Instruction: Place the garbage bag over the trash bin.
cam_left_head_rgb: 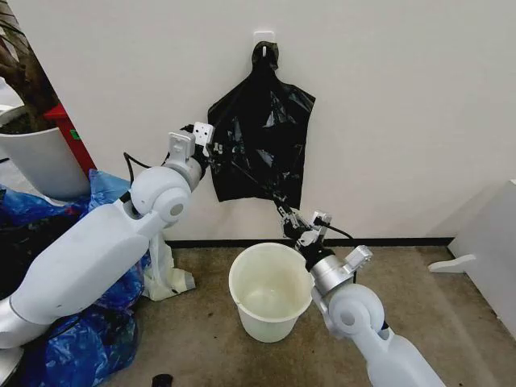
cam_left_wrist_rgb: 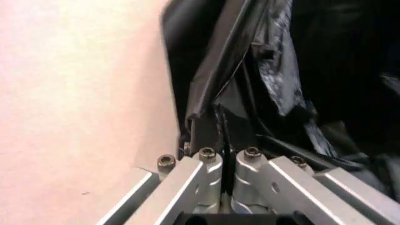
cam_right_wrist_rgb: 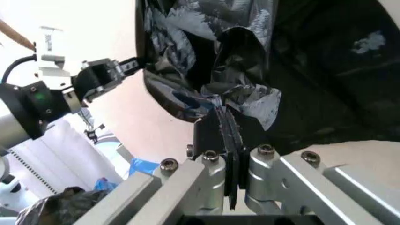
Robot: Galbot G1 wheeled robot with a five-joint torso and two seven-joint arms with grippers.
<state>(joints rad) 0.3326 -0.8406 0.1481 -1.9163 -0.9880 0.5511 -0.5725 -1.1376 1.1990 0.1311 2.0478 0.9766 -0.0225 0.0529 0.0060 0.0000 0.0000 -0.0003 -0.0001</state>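
Observation:
The black garbage bag (cam_left_head_rgb: 262, 133) hangs flat against the wall from a white hook (cam_left_head_rgb: 264, 38). My left gripper (cam_left_head_rgb: 213, 158) is shut on the bag's left edge at mid height; the left wrist view shows its fingers pinching the folded plastic (cam_left_wrist_rgb: 220, 123). My right gripper (cam_left_head_rgb: 285, 211) is shut on the bag's bottom edge, and the right wrist view shows crinkled plastic clamped between its fingers (cam_right_wrist_rgb: 227, 127). The cream-white trash bin (cam_left_head_rgb: 270, 322) stands open on the floor right below the bag, just left of my right forearm.
A large white plant pot (cam_left_head_rgb: 40, 165) and a red object (cam_left_head_rgb: 68, 133) stand at the left. Blue plastic bags (cam_left_head_rgb: 89, 330) lie heaped under my left arm. A white stand (cam_left_head_rgb: 171, 278) is left of the bin, and white furniture (cam_left_head_rgb: 493, 242) is at the right.

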